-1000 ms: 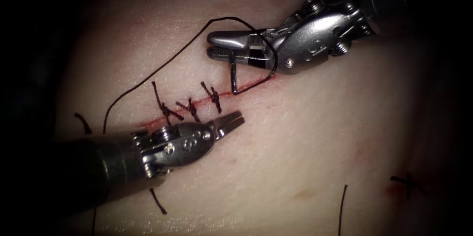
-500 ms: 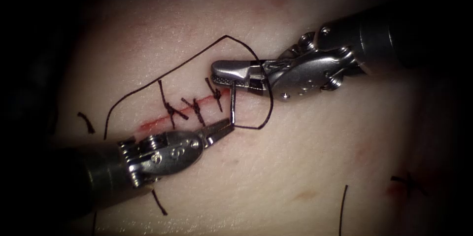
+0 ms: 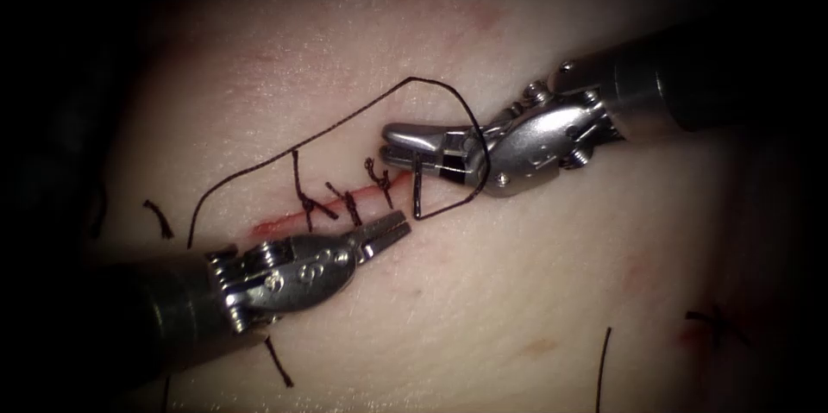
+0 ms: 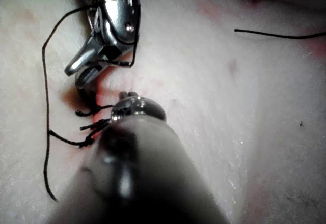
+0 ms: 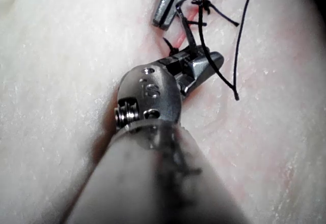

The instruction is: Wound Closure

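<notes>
Pale tissue (image 3: pixel 483 309) carries a slanted red cut (image 3: pixel 323 206) crossed by three dark knotted stitches (image 3: pixel 345 199). The right tool (image 3: pixel 398 144) reaches in just above the cut's right end, its jaws closed on a curved needle (image 3: pixel 417 193) near its blunt end; the needle hangs down from the jaws to the cut. Black thread (image 3: pixel 345 115) arcs from the needle over the tool and runs along above the cut. The left tool (image 3: pixel 392 230) lies just below the cut, jaws slightly parted, holding nothing. Loose cut thread ends (image 3: pixel 276 361) lie farther below the cut.
</notes>
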Tool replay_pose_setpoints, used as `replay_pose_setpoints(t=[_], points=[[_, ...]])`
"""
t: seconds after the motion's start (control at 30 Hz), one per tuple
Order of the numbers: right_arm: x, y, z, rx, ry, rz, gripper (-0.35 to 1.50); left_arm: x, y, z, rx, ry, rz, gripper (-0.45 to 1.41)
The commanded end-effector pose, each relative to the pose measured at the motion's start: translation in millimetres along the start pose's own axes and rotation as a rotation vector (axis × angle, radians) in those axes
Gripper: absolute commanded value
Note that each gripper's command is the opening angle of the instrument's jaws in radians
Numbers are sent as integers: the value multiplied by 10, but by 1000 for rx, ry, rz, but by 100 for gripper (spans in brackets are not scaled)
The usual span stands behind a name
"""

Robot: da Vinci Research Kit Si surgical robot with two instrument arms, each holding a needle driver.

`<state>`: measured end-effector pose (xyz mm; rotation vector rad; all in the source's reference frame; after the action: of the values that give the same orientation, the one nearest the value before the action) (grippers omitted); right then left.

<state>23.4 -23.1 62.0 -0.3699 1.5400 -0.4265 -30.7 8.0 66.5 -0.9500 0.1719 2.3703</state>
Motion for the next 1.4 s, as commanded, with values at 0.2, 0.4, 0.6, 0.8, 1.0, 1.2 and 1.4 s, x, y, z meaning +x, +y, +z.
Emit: replay_pose_setpoints(t=[0.2,0.4,0.6,0.8,1.0,1.2,1.4], points=[[-3,-20,8,58,-19,58,-35,0,1,8,2,-1,-1,4],[-15,-30,6,94,-44,171,-35,0,1,9,4,-2,-1,4],[-31,-47,2,117,-88,261,-35,0,1,8,4,-2,-1,4],[-32,-52,-2,122,-94,321,-35,-1,1,8,4,-4,-1,4],[-26,-28,3,94,-116,362,-35,2,3,10,1,1,-4,5],[4,11,13,43,-74,301,-35,15,3,23,-2,9,-20,5],[25,45,15,31,-56,256,-35,19,-7,43,12,7,-30,4]])
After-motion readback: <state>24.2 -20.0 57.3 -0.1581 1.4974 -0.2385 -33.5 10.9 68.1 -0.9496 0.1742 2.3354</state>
